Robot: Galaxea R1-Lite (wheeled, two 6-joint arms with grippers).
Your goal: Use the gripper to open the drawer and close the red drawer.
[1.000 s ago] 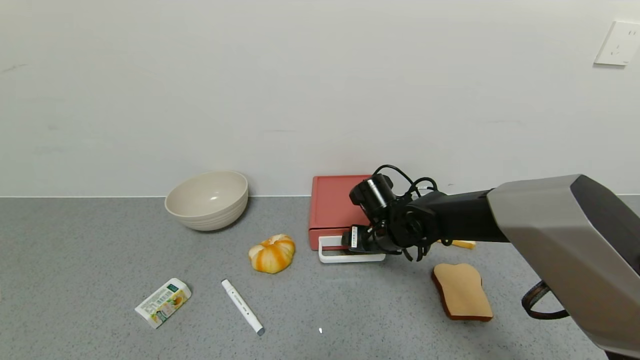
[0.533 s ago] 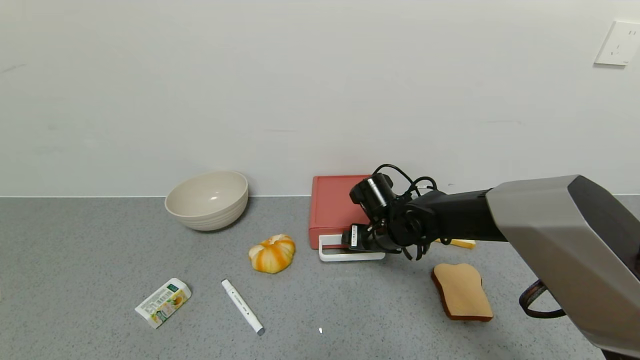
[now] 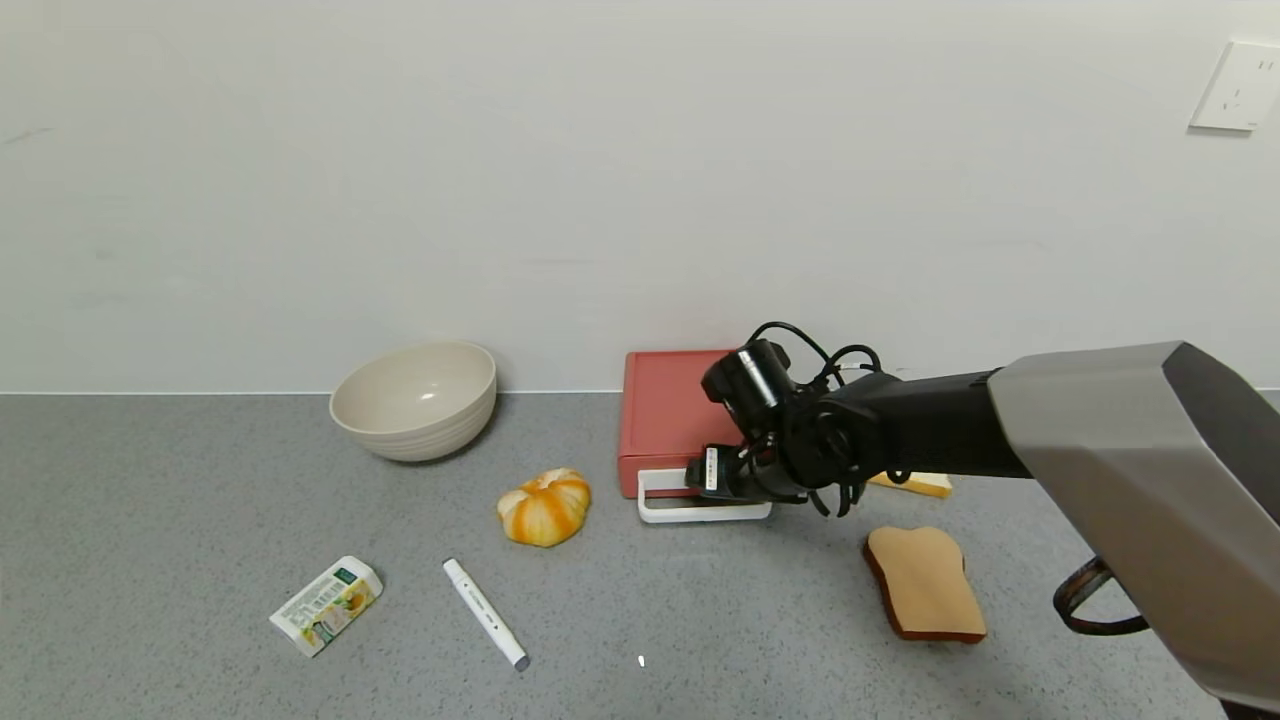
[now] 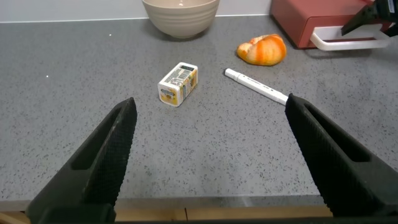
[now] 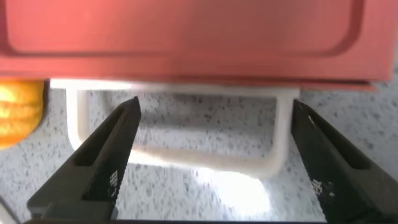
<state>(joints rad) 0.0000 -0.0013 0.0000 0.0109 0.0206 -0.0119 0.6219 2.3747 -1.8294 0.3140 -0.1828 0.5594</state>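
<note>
Right gripper [image 3: 712, 478] sits low over the white loop handle [image 3: 700, 510] at the front of the red drawer [image 3: 668, 412], reaching in from my right. In the right wrist view my two fingers [image 5: 99, 165] are spread wide, the left one inward of the handle's left side bar and the right one at its right side bar, so only part of the loop lies between them. Can't tell if either finger touches it. Nothing pinched.

Drawer [image 5: 186, 37] is at the back of the grey counter [image 3: 200, 520] against the wall, tray looks pushed in, handle sticking out toward me.

Left gripper [image 4: 211, 155] hangs over the near left part of the counter, fingers [image 4: 109, 155] wide apart, holding nothing. It isn't visible from the head.

Other stuff on the counter:
- beige bowl [image 3: 415, 398] left of the drawer, near the wall
- orange pumpkin-shaped bun [image 3: 545, 505] just left of the handle, apart from it
- white marker [image 3: 485, 612] and small carton [image 3: 326, 604] nearer to me on the left
- bread slice [image 3: 925, 582] on the right, under my right forearm
- a second yellowish piece [image 3: 925, 484] right of the drawer, mostly hidden by the arm
</note>
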